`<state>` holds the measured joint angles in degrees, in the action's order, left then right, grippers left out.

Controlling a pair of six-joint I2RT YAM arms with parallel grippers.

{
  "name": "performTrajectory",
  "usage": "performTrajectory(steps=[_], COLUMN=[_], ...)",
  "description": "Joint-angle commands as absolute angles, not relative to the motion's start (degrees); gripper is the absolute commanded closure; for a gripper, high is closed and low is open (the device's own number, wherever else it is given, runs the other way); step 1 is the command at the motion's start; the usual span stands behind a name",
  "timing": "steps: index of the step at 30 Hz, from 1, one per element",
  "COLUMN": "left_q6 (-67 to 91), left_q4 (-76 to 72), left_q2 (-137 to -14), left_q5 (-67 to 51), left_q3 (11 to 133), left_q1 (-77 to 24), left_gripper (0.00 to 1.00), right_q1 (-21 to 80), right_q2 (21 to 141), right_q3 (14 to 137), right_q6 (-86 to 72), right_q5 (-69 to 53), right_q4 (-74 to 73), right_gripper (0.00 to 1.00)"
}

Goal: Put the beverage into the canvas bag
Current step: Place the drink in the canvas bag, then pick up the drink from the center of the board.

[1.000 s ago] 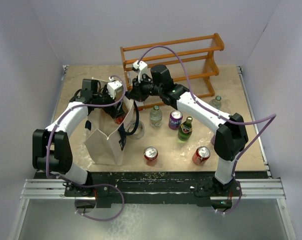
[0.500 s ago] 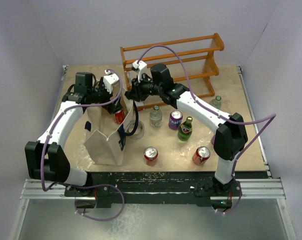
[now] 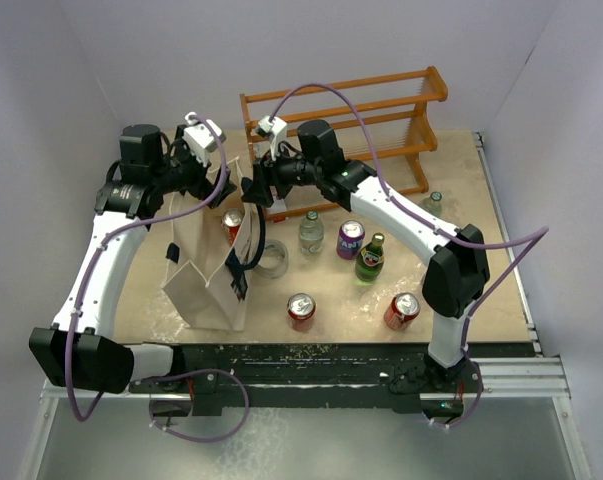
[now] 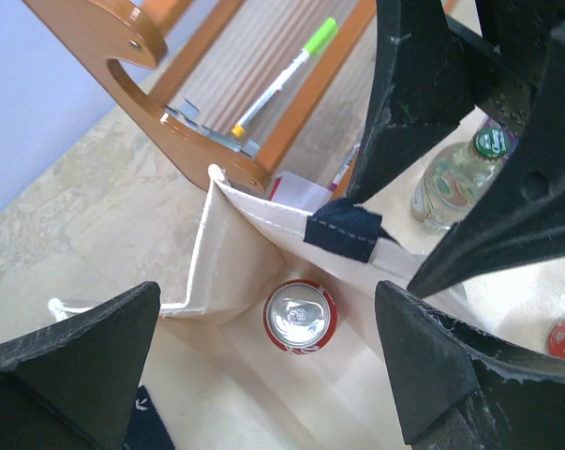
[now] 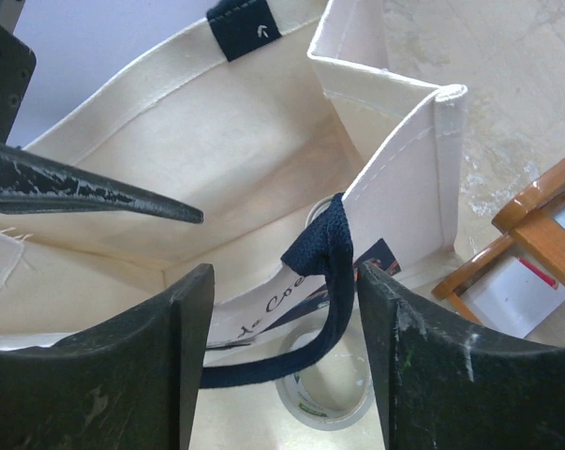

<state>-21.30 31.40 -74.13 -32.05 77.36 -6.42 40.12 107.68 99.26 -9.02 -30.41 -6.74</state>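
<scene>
The cream canvas bag (image 3: 203, 285) stands open at the left of the table. A red beverage can (image 4: 301, 317) stands upright on the bag's floor, and its top shows in the overhead view too (image 3: 232, 224). My left gripper (image 4: 268, 375) hovers open above the bag's mouth, straight over the can and not touching it. My right gripper (image 5: 282, 366) is open at the bag's right rim. A navy strap handle (image 5: 331, 246) hangs between its fingers, close to the right finger (image 5: 441, 375). The bag's inner wall (image 5: 216, 131) fills part of that view.
An orange-brown wooden rack (image 3: 346, 125) stands behind the bag, with a green marker (image 4: 282, 75) on it. A tape roll (image 3: 271, 258) lies right of the bag. Bottles (image 3: 310, 232) (image 3: 371, 258) (image 3: 434, 203), a purple can (image 3: 350, 240) and two red cans (image 3: 301, 310) (image 3: 402, 311) stand to the right.
</scene>
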Motion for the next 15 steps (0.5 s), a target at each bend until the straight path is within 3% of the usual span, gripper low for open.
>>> performTrajectory(steps=[1, 15], left_q6=[-17.33, -18.11], left_q4=[30.72, 35.36], left_q2=[-71.66, -70.24], left_q5=[-30.16, -38.52], left_q3=[81.22, 85.47], left_q1=[-6.41, -9.31], left_gripper=[0.02, 0.01], right_q1=[40.30, 37.94], right_q2=[106.31, 97.81], right_q3=[103.49, 102.87], right_q6=[-7.79, 2.62], right_q5=[-33.47, -28.00], right_q4=[-7.24, -14.28], right_gripper=[0.33, 0.25])
